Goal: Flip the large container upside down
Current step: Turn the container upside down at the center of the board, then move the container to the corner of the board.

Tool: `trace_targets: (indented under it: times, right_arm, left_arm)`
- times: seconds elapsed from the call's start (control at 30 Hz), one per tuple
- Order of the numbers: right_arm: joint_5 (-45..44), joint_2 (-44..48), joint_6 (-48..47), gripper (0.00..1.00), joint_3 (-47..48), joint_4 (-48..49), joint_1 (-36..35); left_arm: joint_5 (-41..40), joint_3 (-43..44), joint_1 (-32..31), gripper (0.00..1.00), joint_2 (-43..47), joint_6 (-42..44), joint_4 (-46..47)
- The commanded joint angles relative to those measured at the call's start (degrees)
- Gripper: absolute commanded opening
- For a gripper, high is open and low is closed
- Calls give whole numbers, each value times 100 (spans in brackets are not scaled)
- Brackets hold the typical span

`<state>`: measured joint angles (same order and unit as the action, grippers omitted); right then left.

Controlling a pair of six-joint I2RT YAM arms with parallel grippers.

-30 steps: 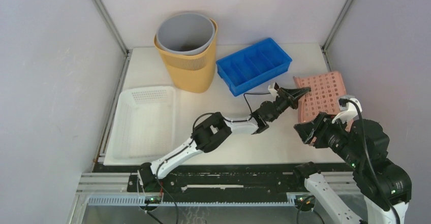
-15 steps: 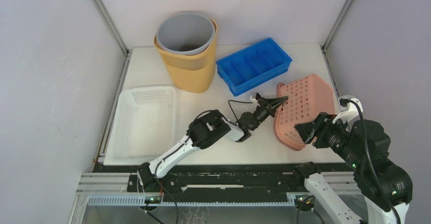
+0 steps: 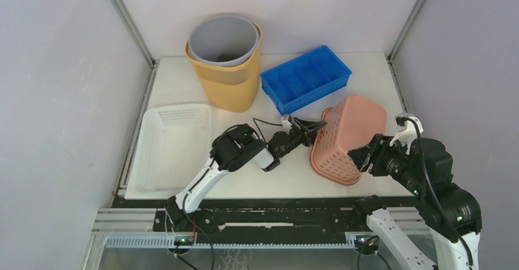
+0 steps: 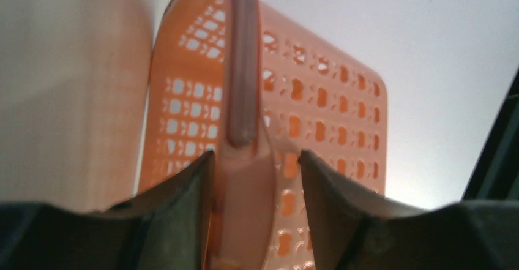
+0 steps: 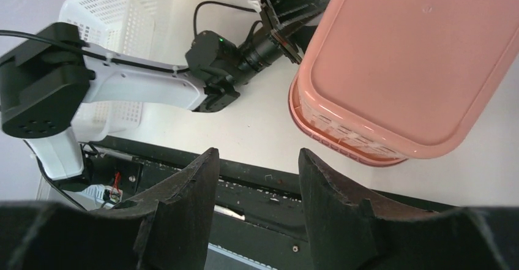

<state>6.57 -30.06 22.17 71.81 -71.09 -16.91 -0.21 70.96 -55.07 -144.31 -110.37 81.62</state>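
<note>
Arm (image 3: pixel 211 175) bent, left gripper (image 3: pixel 317 127) releasing pink basket (image 3: pixel 350 136) rim

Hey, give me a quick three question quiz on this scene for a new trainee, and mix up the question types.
1. True or false: the right gripper is clamped on the pink basket.
2. Which part of the pink basket does the left gripper grip? A its rim; B its flat base; C nothing.
3. Fill in: the grey bin stands nested inside the ____ bin.
Key: 1 false, its fingers are apart and empty; 2 C; 3 yellow bin.
</note>
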Motion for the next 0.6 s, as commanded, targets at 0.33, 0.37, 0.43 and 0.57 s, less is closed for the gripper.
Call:
trace_targets:
  times: [0.33, 0.37, 0.43, 0.57]
  right_arm:
    - [240, 40, -33, 59, -884, 831, 12]
    - [266, 26, -31, 59, -945, 883, 12]
    - [331, -11, -29, 59, -1074, 992, 12]
    - [389, -121, -8, 59, -1271, 1192, 12]
  left_arm:
    - [1150, -272, 303, 71, 2162, 3348, -4986]
    - [1133, -84, 297, 71, 2241, 3719, -5586]
    - [973, 184, 295, 71, 2357, 4313, -6731]
    - [409, 695, 304, 77, 2597, 5491, -8357]
